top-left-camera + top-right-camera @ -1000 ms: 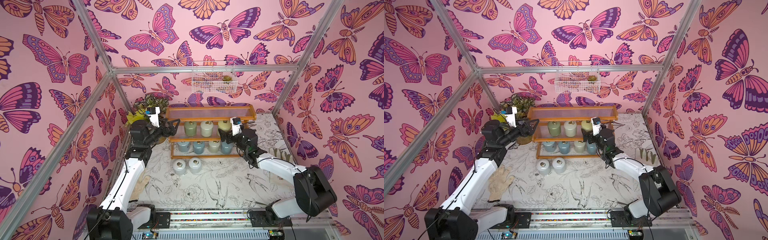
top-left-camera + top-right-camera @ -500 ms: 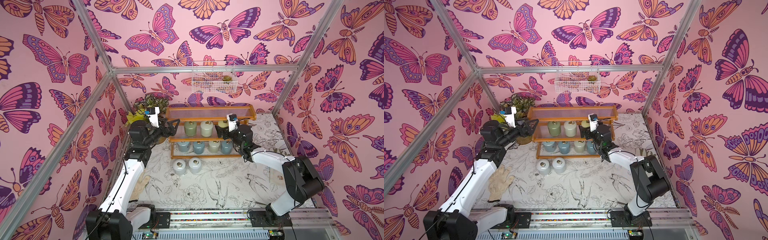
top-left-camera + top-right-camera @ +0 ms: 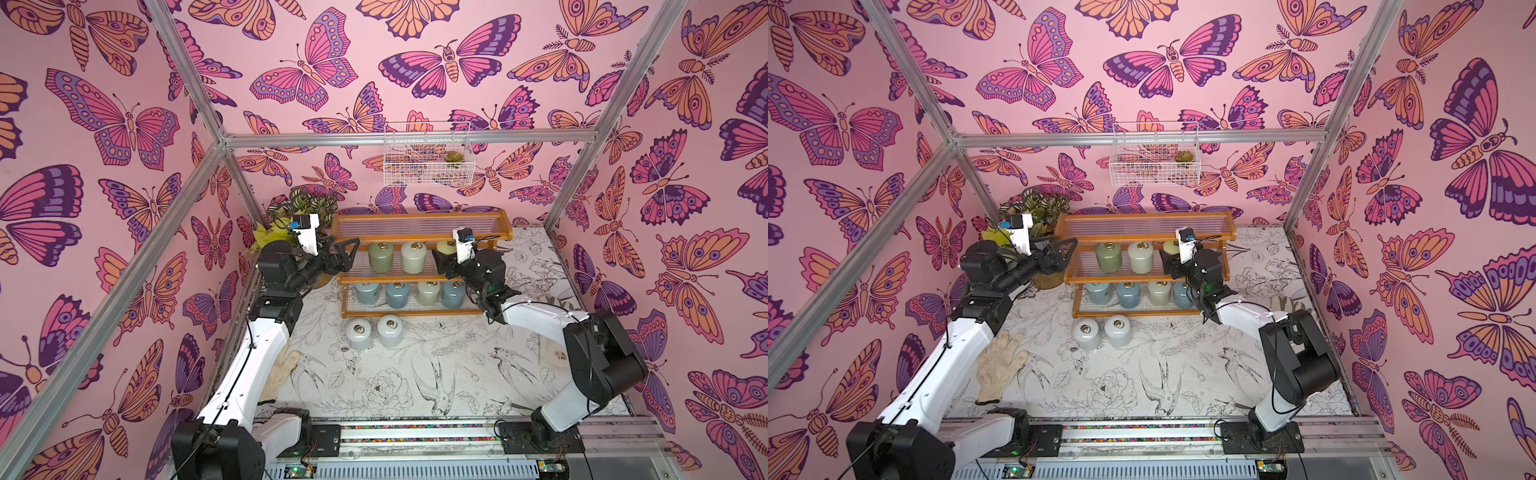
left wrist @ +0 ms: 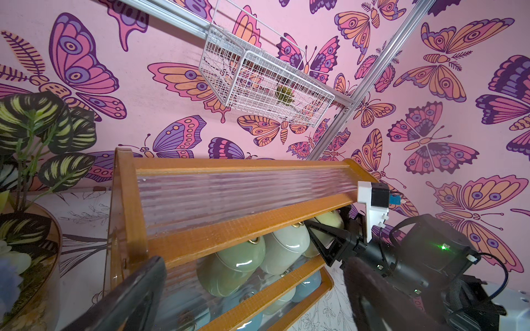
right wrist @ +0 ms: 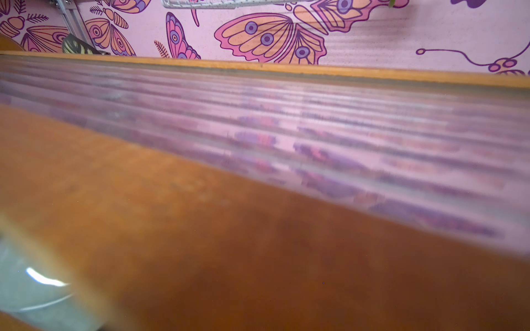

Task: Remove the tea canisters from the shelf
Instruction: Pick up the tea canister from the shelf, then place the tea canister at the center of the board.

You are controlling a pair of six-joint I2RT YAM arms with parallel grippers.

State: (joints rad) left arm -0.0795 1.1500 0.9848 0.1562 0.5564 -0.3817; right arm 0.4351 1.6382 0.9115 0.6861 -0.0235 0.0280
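Observation:
The shelf (image 3: 422, 237) stands at the back of the table, its top tier bare. On the middle tier are a sage green canister (image 3: 380, 257), a cream one (image 3: 414, 257) and a pale yellow one (image 3: 446, 247). My right gripper (image 3: 444, 258) is shut on the pale yellow canister (image 4: 329, 221), with a black finger on each side. Several blue-grey and cream canisters (image 3: 397, 294) fill the bottom tier. Two white canisters (image 3: 359, 336) stand on the table in front. My left gripper (image 3: 348, 251) hangs open and holds nothing at the shelf's left end. The right wrist view shows mostly the shelf close up.
A white wire basket (image 3: 428, 160) holding a small succulent hangs on the back wall above the shelf. A potted plant (image 3: 307, 203) fills the back left corner beside my left wrist. A cloth glove (image 3: 998, 370) lies on the table under my left arm.
My right gripper has moved slightly at the pale yellow canister and closed on it. My left arm has barely moved.

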